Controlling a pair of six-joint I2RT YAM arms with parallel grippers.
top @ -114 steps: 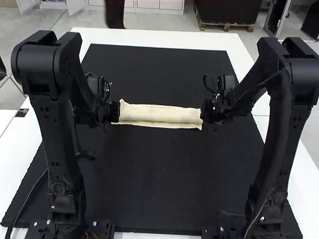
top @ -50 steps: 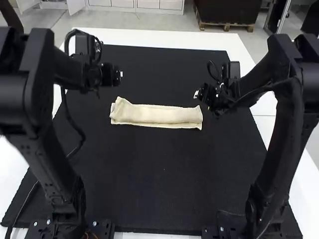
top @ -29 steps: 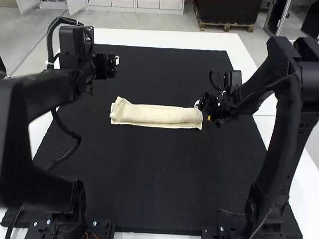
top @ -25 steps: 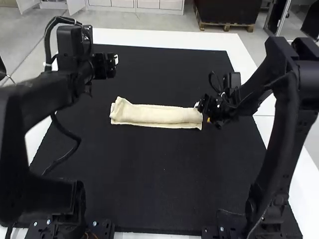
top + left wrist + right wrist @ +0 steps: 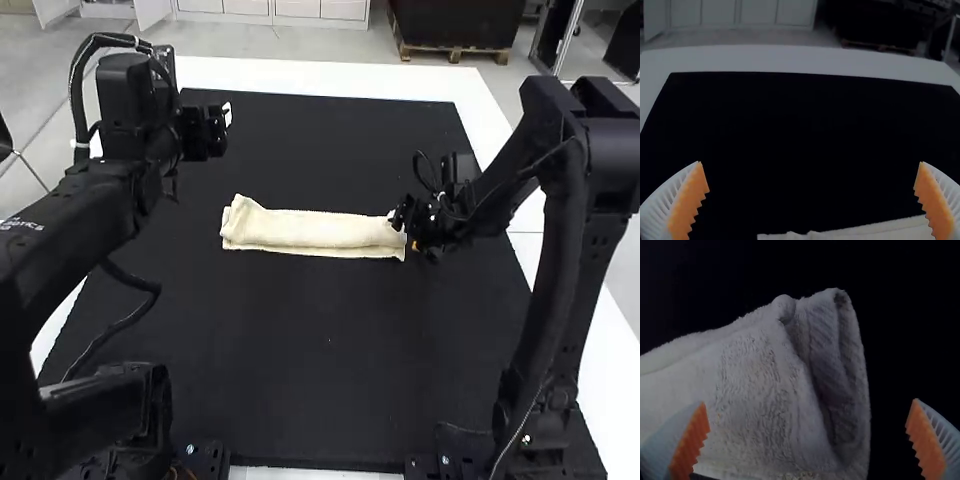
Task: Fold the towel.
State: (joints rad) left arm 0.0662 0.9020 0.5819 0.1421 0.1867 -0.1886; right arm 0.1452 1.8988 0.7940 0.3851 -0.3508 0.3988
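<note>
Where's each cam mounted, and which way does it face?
High: fixed above and behind the arms, facing forward and down at towel and black mat; left arm and right arm show.
Left wrist: on left arm, facing out over the mat; own gripper, open.
Right wrist: on right arm, facing the towel's end; own open gripper.
Both wrists share towel and mat.

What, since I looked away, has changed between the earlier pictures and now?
The left gripper has moved up, away from the left end of the towel, and is open. The right gripper shifted off the right end, then back to it, open too. The towel stayed put, a narrow folded strip.
</note>
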